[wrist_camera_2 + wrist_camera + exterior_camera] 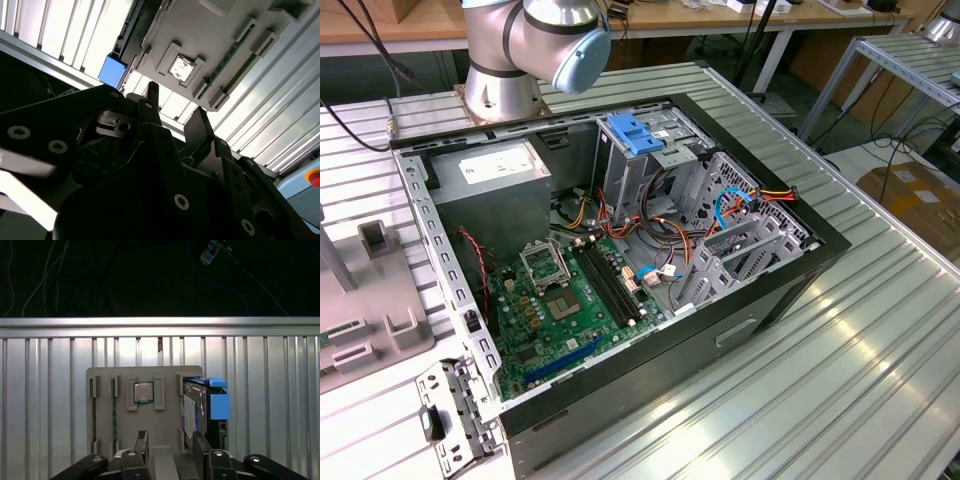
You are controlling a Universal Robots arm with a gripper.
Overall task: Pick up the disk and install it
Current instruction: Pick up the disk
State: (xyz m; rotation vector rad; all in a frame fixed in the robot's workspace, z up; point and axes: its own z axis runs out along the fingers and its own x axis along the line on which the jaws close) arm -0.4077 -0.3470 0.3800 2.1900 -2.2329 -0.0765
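Counts:
- 1 robot arm (535, 40), 1 claw (170, 435) with 2 fingers (200, 447).
- 1 open PC case (760, 320). Inside it: 1 motherboard (555, 320), 1 grey power-supply box (490, 195), 1 pale-blue ribbed clip (638, 133).
- 1 grey holder tray (102, 410) with 2 long narrow slots (92, 410), carrying 1 disk (212, 405) and 1 processor chip (143, 392).
- 1 red button (314, 176).
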